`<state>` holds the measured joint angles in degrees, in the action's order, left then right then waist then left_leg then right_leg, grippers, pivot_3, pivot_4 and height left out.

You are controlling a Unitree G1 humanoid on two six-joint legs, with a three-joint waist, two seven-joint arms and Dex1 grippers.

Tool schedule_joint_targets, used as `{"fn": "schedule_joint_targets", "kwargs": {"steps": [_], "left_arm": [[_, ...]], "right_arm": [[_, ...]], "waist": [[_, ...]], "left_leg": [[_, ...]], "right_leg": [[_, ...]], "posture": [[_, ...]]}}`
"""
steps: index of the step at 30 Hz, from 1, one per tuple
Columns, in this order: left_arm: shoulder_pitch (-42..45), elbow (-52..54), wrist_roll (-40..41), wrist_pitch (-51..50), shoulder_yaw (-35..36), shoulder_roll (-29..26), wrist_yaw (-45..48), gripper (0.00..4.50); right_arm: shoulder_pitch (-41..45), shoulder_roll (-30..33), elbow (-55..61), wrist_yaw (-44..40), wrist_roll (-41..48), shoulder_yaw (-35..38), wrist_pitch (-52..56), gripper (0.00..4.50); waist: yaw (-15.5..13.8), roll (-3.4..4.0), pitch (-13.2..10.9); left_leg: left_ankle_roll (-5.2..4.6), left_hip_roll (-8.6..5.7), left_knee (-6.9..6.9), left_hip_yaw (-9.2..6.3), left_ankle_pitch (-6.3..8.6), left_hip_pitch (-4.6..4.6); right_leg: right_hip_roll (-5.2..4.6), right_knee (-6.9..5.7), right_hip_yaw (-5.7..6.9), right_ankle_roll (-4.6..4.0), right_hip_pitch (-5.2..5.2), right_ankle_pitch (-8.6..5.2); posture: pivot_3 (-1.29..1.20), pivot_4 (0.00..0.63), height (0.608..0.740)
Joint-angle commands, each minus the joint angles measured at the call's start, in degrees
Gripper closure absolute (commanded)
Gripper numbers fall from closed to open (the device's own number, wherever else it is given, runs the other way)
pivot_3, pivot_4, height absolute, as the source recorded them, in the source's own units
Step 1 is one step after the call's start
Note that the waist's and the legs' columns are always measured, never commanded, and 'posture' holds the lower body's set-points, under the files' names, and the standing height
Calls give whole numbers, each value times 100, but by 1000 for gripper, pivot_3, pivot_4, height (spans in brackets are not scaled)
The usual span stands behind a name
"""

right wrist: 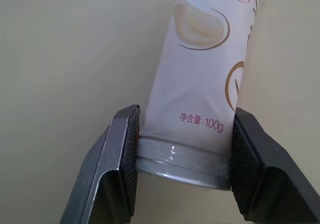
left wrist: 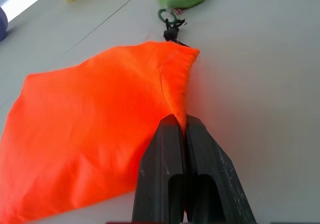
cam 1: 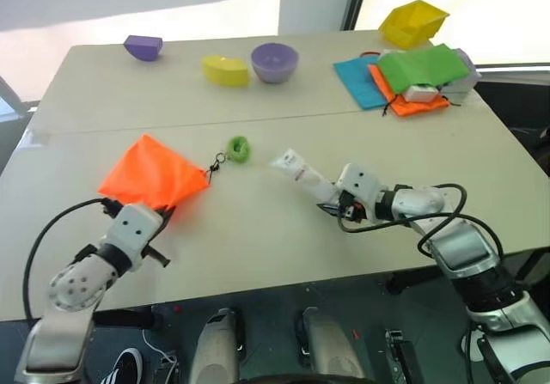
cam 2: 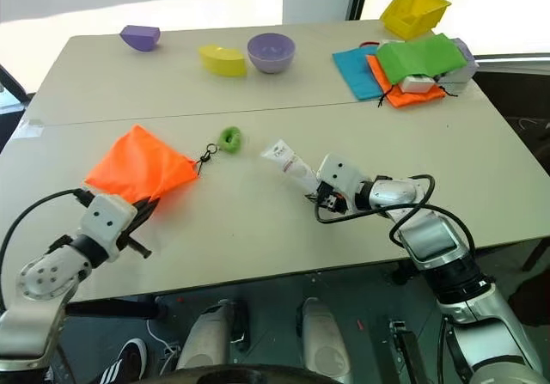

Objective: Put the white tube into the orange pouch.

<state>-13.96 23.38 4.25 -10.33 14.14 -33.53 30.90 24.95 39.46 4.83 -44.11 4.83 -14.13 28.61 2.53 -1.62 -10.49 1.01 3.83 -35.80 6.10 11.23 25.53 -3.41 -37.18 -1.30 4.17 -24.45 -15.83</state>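
Two grasps are already in place, so the picking-up part of the task can be judged done. The white tube (right wrist: 200, 83) is clamped near its cap end between the two pads of the right tool (cam 1: 331, 202), with the flat crimped end pointing away toward the middle of the table (cam 1: 284, 238). In the head views the tube is seen lying low over the table, just right of the green fuzzy ring (cam 1: 238, 149); whether its far end is touching the surface cannot be told.

The orange pouch (cam 1: 155, 178) is lying on the left part of the table, and one edge of its fabric is pinched between the closed fingers of the left tool (left wrist: 185, 184). The black cord (left wrist: 170, 26) is run from the gathered corner of the pouch to the ring, which is set just beyond it.

What is left is the main part: the tube and the pouch are near each other but apart, and nothing has been put inside. No open mouth is visible on the pouch; the fabric looks flat and puckered at the cord corner, so it is judged that an opening must be made or held up before the tube can be slid in.
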Motion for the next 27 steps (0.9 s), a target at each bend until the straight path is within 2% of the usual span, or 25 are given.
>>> {"fn": "schedule_joint_targets", "kwargs": {"steps": [1, 6, 7, 12, 15, 19, 23, 25, 27], "left_arm": [[-38, -39, 69, 260, 251, -30, -5, 4500], [62, -70, 26, 355, 121, 20, -40, 4500], [72, -69, 32, 358, 111, 31, -44, 4500], [215, -16, 95, 335, -57, 96, 10, 4500], [321, -12, 172, 310, -100, 105, 61, 4500], [463, -42, 245, 260, -217, 138, 108, 4500], [514, 17, 238, 228, -318, 190, 107, 4500], [489, 125, 254, 163, -334, 206, 106, 4500], [448, 274, 305, 69, -318, 239, 82, 4500]], "right_arm": [[239, 83, -257, 117, -83, 407, -226, 2721], [134, 133, 18, -285, -73, 304, -563, 192], [118, 133, 100, -399, -4, 313, -580, 61], [303, -268, 643, -715, 628, 642, -1314, 61], [383, -632, 649, -657, 371, 252, -1799, 61], [908, -1598, -524, -67, -742, -674, -3236, 61], [1666, -2796, -2338, 816, -1715, -1392, -4555, 61], [1998, -3040, -3028, 1236, -2207, -1620, -5003, 61], [2175, -3275, -3450, 1364, -2272, -1649, -5201, 61]], "waist": [[0, 0, 0], [-6, 0, 0], [-5, 0, 0], [-1, -1, 0], [-4, -4, 3], [30, -11, 7], [95, -10, 6], [101, -13, 8], [86, -18, 11]], "left_leg": [[0, 0, 5, 0, 0, -1], [0, 1, 16, 0, 0, -3], [0, 0, 16, 0, 0, -3], [-13, 1, 15, 4, -8, -5], [-14, 4, 12, 2, -9, -8], [-13, 6, 7, 2, -9, -16], [-16, 6, -15, 5, -13, -15], [-15, 7, -18, 4, -14, -12], [-14, 9, -21, 4, -13, -10]], "right_leg": [[0, 1, 2, 0, 0, 0], [-1, 2, 6, 0, -1, 0], [-1, 2, 6, 0, -1, 0], [7, 1, 11, 2, -1, 1], [14, -1, 14, 3, 4, 2], [17, -8, 19, 3, 7, 2], [31, -24, 21, 5, 7, 4], [44, -26, 21, 6, 7, 4], [42, -28, 22, 7, 8, 5]], "posture": [[0, 150, 740], [0, 150, 740], [0, 150, 740], [0, 150, 740], [0, 150, 740], [0, 150, 740], [0, 150, 740], [0, 150, 740], [0, 150, 740]]}}
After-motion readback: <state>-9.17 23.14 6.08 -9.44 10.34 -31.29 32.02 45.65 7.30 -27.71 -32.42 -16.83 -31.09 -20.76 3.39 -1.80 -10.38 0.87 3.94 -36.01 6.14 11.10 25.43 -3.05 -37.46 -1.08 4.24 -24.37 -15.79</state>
